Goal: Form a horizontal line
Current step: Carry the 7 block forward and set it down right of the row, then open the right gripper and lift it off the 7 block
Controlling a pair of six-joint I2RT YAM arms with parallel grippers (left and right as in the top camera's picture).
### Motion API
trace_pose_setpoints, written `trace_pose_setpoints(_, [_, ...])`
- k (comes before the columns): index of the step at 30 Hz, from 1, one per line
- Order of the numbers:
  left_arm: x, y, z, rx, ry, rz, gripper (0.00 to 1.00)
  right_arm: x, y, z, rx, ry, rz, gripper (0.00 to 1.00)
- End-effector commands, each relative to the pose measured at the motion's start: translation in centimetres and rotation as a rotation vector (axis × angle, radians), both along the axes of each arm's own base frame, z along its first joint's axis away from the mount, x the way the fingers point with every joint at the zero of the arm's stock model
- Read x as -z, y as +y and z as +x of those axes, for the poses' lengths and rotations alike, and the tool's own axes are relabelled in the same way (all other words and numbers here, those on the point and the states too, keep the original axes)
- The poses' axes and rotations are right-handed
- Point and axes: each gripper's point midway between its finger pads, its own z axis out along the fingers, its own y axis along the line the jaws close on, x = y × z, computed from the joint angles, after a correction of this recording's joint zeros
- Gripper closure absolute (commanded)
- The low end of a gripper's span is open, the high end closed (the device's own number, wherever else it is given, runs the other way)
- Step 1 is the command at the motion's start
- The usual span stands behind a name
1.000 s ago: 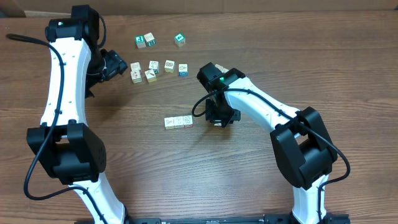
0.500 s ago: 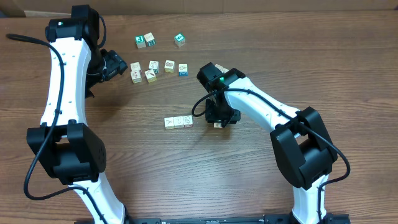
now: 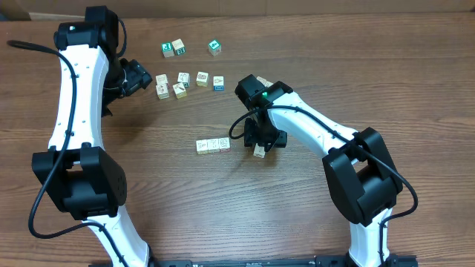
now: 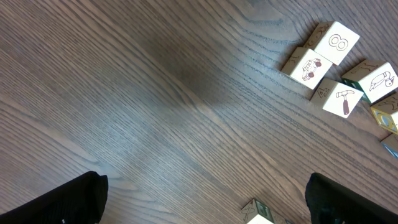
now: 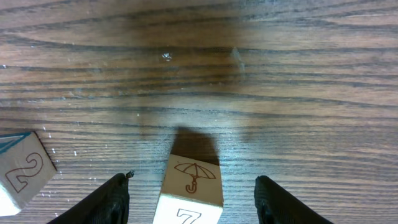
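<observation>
Near the centre of the table [image 3: 334,74]: the horizontal line [image 3: 213,145], 3 small pale wooden cubes touching side to side. At roughly 3 o'clock of that row, apart from it by a clear gap: 1 more pale block, the umbrella cube [image 3: 259,151], not yet joined on.

Directly over that block, the right gripper [image 5: 189,198], fingers [image 5: 102,202] spread to either side with bare wood showing between each pad and the cube; nothing pinched. At 10 o'clock of the row, the left gripper [image 4: 205,200], spread wide over bare table, holding nothing, just beside the loose cubes [image 3: 183,78] scattered at 12 o'clock.

From the right wrist: an umbrella on a side face, a 7 on the face toward the camera, and at 9 o'clock a cube marked 2 [image 5: 22,174], probably the row's near end, though hard to confirm.

Handling, as a judgement:
- Light, rigid and not fragile.
- Smooth flat faces, so likely to slide easily on the wood and to twist if pushed off-centre.
- Best taken by 2 opposite side faces, pads square and low, leaving the face toward the row free to butt against the end cube.
- Only a modest squeeze needed.
- Main risk: nudging the 3 placed cubes out of line while closing the gap.
</observation>
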Motion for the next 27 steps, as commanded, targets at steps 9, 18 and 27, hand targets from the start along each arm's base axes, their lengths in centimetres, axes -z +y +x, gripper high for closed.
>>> trace_pose_setpoints(9, [0.5, -0.3, -0.1, 0.012, 0.017, 0.002, 0.00, -5.3, 0.6, 2.3, -0.004, -0.146, 0.042, 0.24])
trace_pose_setpoints(18, [0.5, -0.3, -0.1, 0.012, 0.017, 0.002, 0.00, -5.5, -2.4, 3.5, 0.070, -0.158, -0.003, 0.00])
trace_pose_setpoints(27, [0.5, -0.3, -0.1, 0.012, 0.017, 0.002, 0.00, -4.6, -6.3, 2.6, 0.164, -0.048, -0.017, 0.15])
